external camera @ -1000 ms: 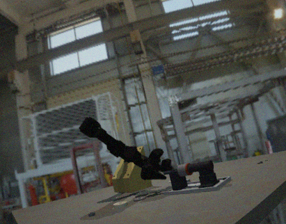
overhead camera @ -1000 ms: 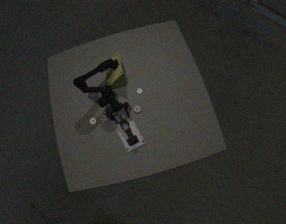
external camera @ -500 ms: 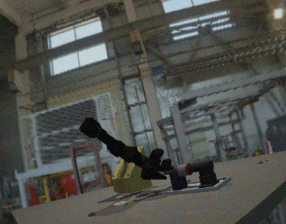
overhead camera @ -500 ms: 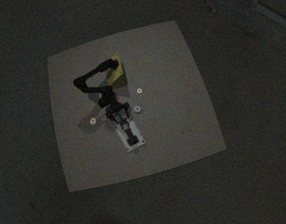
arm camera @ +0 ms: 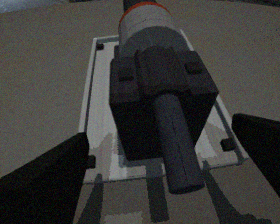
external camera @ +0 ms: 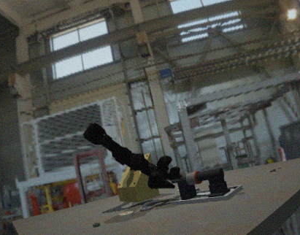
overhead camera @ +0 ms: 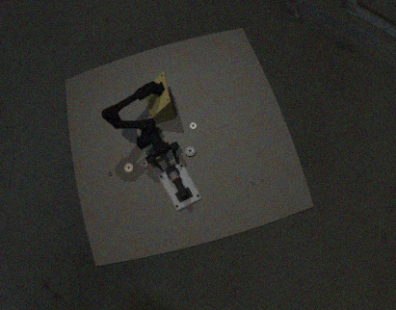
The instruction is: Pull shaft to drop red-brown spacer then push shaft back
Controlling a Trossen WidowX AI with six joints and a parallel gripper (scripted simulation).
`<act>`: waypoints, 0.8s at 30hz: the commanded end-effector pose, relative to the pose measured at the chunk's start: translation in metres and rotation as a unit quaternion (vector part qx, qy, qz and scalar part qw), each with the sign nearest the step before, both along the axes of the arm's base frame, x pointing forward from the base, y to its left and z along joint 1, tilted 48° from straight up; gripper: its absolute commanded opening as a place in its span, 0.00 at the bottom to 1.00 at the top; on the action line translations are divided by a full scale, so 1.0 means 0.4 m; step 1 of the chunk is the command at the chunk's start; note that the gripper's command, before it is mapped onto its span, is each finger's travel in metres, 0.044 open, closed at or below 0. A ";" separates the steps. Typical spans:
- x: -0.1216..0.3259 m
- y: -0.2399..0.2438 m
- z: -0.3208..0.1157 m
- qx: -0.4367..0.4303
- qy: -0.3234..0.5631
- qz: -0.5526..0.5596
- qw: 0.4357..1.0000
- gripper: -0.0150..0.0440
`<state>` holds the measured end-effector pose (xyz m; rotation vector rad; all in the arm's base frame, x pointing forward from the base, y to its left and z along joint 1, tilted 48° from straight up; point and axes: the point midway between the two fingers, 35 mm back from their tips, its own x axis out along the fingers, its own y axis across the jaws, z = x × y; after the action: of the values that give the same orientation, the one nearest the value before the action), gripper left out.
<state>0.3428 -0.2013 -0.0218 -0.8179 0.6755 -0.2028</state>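
Observation:
My gripper (overhead camera: 170,166) (external camera: 176,179) (arm camera: 161,129) is open and empty, its fingers to either side of the shaft's free end. The dark grey shaft (arm camera: 178,150) sticks out toward me from the smaller black support block (external camera: 187,190) (arm camera: 136,120). Beyond that block, light grey spacers (external camera: 190,178) (arm camera: 151,40) sit on the shaft line. The red-brown spacer (overhead camera: 174,180) (external camera: 195,176) (arm camera: 145,3) is still up on the shaft line, between the grey ones and the big black housing block (overhead camera: 183,193) (external camera: 217,182). The housing is mostly out of the wrist view.
The blocks stand on a white baseplate (overhead camera: 172,194) (external camera: 232,191) (arm camera: 98,100) with dark corner bolts. A yellow angled block (overhead camera: 166,114) (external camera: 136,193) stands behind the arm. Pale round discs (overhead camera: 128,167) (overhead camera: 193,125) and a grey disc (overhead camera: 190,153) lie on the table.

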 end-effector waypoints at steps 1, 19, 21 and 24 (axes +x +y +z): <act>0.008 -0.005 0.006 -0.001 -0.002 -0.001 1.000 1.00; 0.003 -0.002 0.002 0.000 0.000 0.000 1.000 0.51; 0.003 -0.002 0.002 0.000 0.000 0.000 1.000 0.42; 0.003 -0.002 0.002 0.000 0.000 0.000 1.000 0.32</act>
<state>0.3442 -0.2022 -0.0208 -0.8180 0.6753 -0.2031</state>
